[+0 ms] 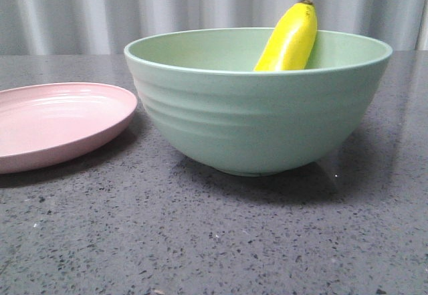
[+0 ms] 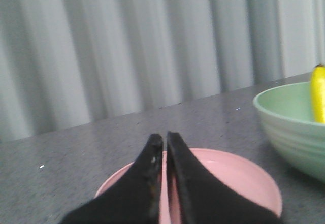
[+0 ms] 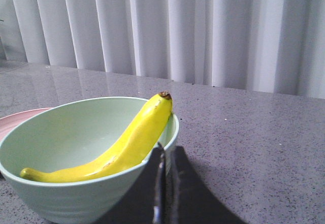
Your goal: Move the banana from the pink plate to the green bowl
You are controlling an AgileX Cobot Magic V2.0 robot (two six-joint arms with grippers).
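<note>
The banana (image 1: 289,39) is lying inside the green bowl (image 1: 257,118), leaning up against the inner wall with its dark stem tip poking above the rim on the far right side as the front view shows it. From my right wrist camera I am seeing its whole length: the thin end is resting low in the bowl's hollow and the plump body is curving upward to the rim.

The pink plate (image 1: 53,124) is sitting on the dark speckled desk (image 1: 214,241) just to the left of the bowl, its edge close beside the bowl's wall (I cannot tell whether the two are touching). The plate is carrying nothing.

My left gripper (image 2: 164,140) is hanging over the pink plate with its two black fingers (image 2: 152,155) drawn nearly together, only a thin slit showing between them, and nothing is caught there. My right gripper (image 3: 163,150) is sitting just beside the bowl's outer wall, close to the spot where the banana is leaning on the rim; its fingers are also pressed close together and are gripping nothing.

Behind the desk a pale pleated curtain (image 1: 200,7) is hanging across the whole background. Neither gripper is showing in the front view.
</note>
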